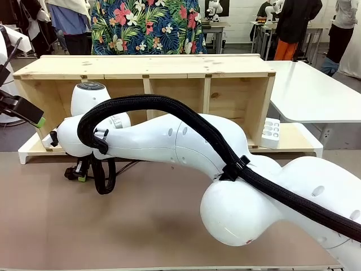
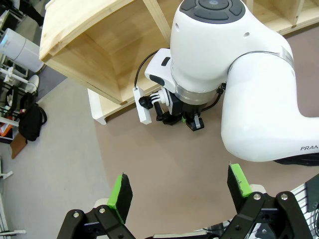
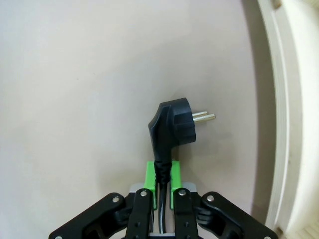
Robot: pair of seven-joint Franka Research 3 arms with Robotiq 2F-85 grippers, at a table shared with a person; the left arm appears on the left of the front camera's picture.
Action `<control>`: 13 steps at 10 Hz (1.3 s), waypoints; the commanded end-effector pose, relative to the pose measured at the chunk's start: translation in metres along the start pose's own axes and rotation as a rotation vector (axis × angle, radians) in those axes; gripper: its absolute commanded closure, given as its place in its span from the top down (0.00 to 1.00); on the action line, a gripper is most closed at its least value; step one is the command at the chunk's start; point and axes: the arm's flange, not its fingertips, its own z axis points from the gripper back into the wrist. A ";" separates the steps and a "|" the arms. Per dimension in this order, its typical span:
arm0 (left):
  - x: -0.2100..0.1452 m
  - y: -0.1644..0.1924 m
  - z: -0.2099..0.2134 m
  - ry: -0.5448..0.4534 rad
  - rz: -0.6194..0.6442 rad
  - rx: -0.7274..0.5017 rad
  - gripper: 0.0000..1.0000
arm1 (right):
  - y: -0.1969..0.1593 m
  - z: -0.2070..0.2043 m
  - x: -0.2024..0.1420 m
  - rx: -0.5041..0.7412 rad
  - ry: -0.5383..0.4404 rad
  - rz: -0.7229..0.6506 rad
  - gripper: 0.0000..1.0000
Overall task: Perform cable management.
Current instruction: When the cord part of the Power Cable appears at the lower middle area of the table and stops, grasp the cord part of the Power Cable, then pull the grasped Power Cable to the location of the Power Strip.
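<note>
The cable (image 3: 160, 172) is a thin black cord ending in a chunky black plug (image 3: 172, 124) with two metal pins pointing to picture right. My right gripper (image 3: 162, 181) is shut on the cord just below the plug, which is held just over the brown table. In the front view the right arm reaches across to the left, and its gripper (image 1: 79, 172) sits low by the wooden shelf's left end. My left gripper (image 2: 179, 186) is open with nothing between its green pads (image 2: 119, 191), high above the right arm's wrist (image 2: 194, 122). It also shows at the far left (image 1: 31, 113).
A long open wooden shelf (image 1: 152, 68) lies across the far side of the table on a white board (image 3: 294, 99). A white power strip (image 1: 271, 132) rests at its right end. A person in a floral shirt (image 1: 146, 25) stands behind it. The near brown tabletop (image 1: 113, 226) is bare.
</note>
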 end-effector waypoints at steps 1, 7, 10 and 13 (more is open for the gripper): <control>0.001 0.001 -0.001 -0.001 -0.005 0.002 1.00 | -0.001 0.001 0.000 -0.002 -0.006 -0.004 0.00; 0.001 0.001 -0.001 -0.001 -0.005 0.002 1.00 | -0.001 0.001 0.000 -0.002 -0.006 -0.004 0.00; 0.001 0.001 -0.001 -0.001 -0.005 0.002 1.00 | -0.001 0.001 0.000 -0.002 -0.006 -0.004 0.00; 0.001 0.001 -0.001 -0.001 -0.005 0.002 1.00 | -0.001 0.001 0.000 -0.002 -0.006 -0.004 0.00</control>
